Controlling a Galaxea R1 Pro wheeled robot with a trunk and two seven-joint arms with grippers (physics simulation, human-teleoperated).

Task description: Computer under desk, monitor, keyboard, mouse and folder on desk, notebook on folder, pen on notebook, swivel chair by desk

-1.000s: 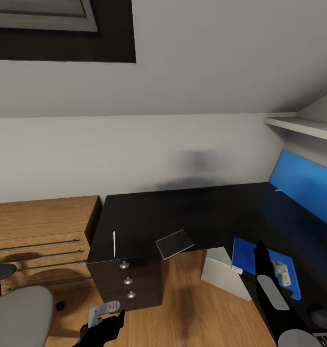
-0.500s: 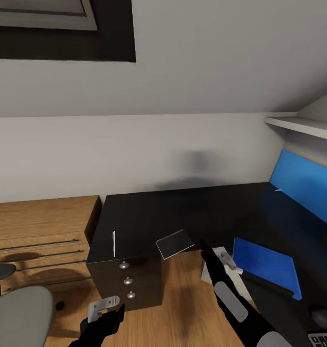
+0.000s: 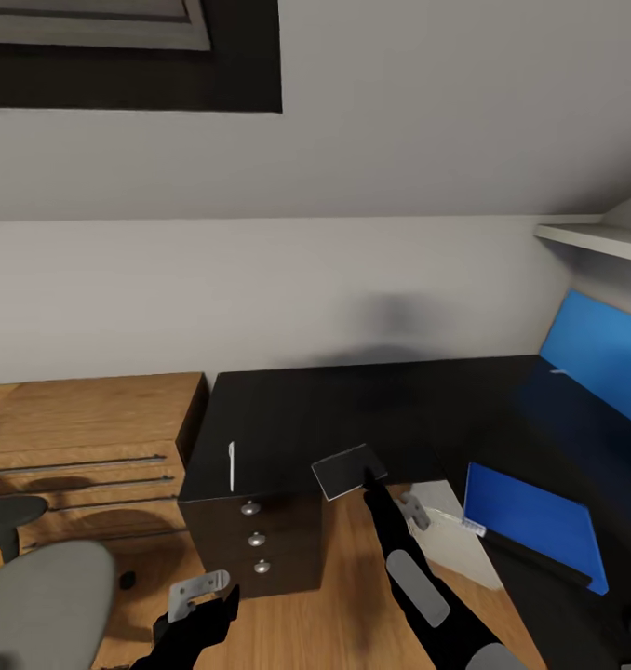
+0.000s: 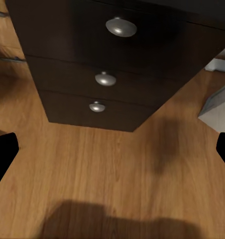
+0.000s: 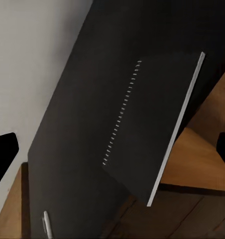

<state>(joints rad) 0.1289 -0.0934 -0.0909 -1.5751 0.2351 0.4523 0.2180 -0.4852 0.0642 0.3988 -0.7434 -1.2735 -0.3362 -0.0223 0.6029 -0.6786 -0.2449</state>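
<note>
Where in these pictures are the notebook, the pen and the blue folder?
notebook point(image 3: 346, 470): head view, middle of its dark cover.
pen point(image 3: 231, 465): head view, mid-length of the white stick.
folder point(image 3: 530, 523): head view, centre of the blue cover.

My desk point(image 3: 371, 409) is glossy black, its drawer unit point(image 3: 255, 544) dark with round silver knobs point(image 4: 121, 27). On it I see a dark grey notebook point(image 3: 348, 470) with a pale edge and a dotted white line along its cover, a white pen point(image 3: 231, 465) and a bright blue folder point(image 3: 530, 521). The floor point(image 3: 343, 605) is warm brown wood grain, the shelving point(image 3: 83, 447) likewise. My arms are black with grey patches; the chair point(image 3: 36, 605) is grey.
</note>
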